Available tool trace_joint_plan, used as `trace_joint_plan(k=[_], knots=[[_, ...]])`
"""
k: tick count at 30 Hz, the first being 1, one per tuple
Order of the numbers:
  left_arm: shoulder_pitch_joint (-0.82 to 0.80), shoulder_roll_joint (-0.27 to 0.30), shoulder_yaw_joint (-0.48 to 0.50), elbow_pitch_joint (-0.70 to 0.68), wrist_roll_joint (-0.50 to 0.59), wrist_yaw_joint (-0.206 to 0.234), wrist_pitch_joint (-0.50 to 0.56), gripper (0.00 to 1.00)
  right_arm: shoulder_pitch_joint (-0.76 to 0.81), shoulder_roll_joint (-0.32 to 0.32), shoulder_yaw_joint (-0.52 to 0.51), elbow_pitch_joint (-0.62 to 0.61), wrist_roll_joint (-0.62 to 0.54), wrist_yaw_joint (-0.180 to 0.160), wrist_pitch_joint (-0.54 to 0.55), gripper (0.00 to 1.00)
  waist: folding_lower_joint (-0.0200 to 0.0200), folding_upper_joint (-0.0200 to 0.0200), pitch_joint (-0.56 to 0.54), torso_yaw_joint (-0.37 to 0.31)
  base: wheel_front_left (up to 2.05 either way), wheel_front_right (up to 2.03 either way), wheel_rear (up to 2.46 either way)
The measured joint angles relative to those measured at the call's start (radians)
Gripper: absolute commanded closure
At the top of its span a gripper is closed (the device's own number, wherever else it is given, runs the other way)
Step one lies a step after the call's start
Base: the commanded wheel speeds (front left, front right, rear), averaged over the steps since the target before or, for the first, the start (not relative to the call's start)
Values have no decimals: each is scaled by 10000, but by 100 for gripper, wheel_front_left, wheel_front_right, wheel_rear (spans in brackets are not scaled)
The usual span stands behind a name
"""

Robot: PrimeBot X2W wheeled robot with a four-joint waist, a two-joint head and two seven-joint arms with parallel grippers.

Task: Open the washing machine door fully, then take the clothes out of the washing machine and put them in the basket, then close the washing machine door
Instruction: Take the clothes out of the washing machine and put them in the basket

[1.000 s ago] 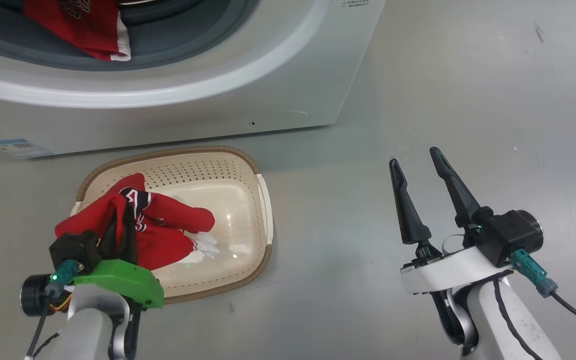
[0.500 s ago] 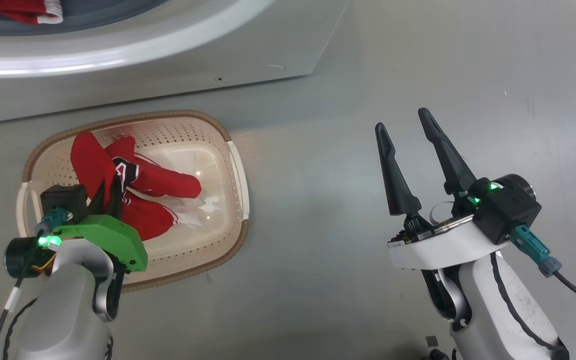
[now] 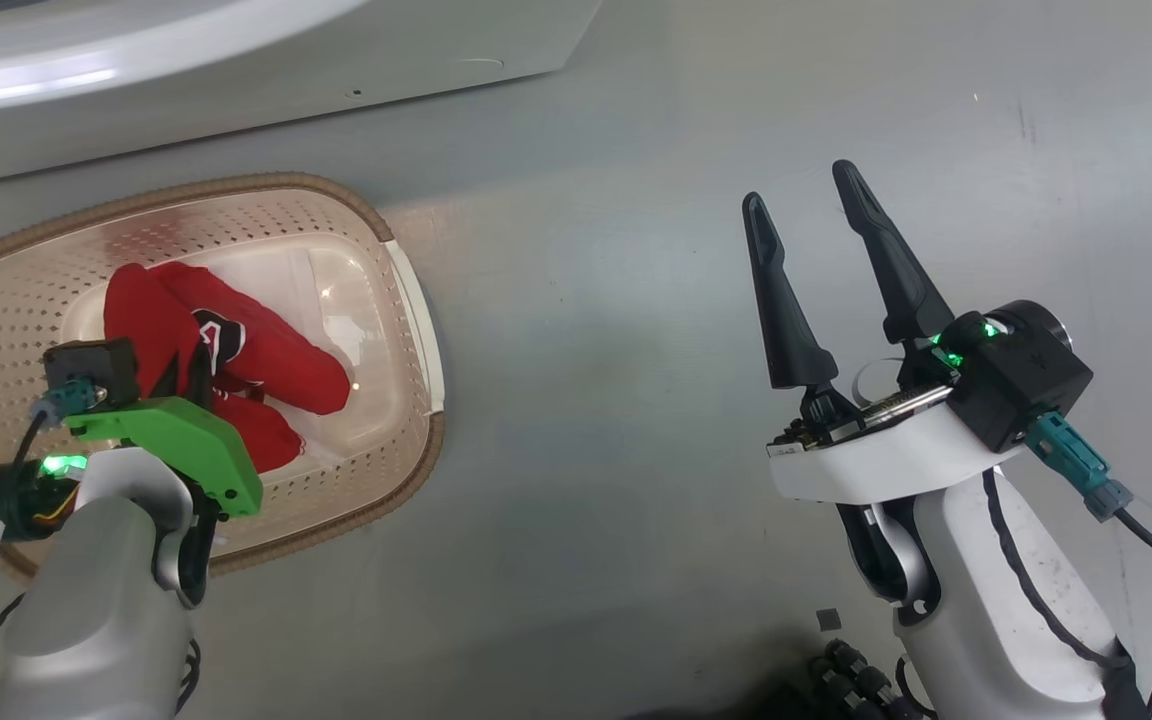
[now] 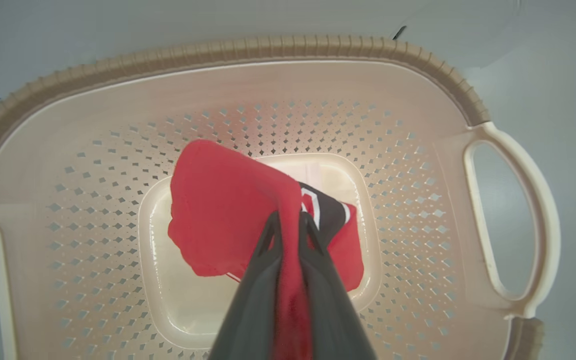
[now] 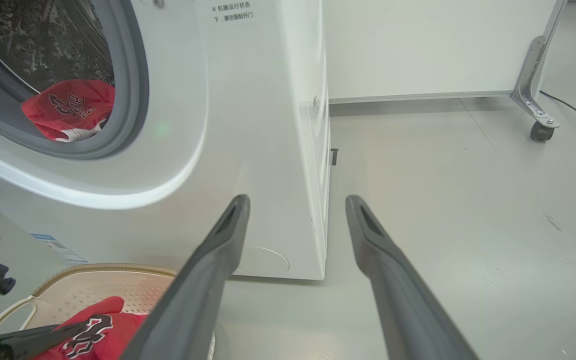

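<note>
L gripper (image 4: 288, 225) pinched on red garment (image 4: 218, 215) low in basket (image 4: 268, 47), R gripper (image 3: 796, 185) wide & empty; 2nd red garment (image 5: 68, 107) still in washer (image 5: 258, 100), door-closing left.

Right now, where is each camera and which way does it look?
Head view: on the head, looking down at the basket; left end effector and right end effector show.
Left wrist view: left wrist, looking down into the basket; left end effector grips the red garment.
Right wrist view: right wrist, looking toward the washing machine; open right end effector shows.
Shared: all see basket and red garment.
</note>
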Motion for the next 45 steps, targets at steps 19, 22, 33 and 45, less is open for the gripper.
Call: trace_joint_plan(k=[19,22,33,45], knots=[[-381,-54,142,1164,-6,-274,-1375,0,-178,-2,-151,370,12,-90,0,0,0,0,-275,104,0,0,0],[-394,-173,119,1170,0,-349,-1651,0,-177,0,-251,491,-8,-90,0,0,0,0,-446,186,0,0,0],[-385,-558,128,673,123,-527,-1904,0,-10,-4,-771,991,-301,-75,-2,0,0,0,-1340,643,0,0,0],[322,-708,723,-1914,732,-535,-1908,0,936,0,-1162,1471,-531,33,0,0,-1,0,-2720,1324,0,0,0]])
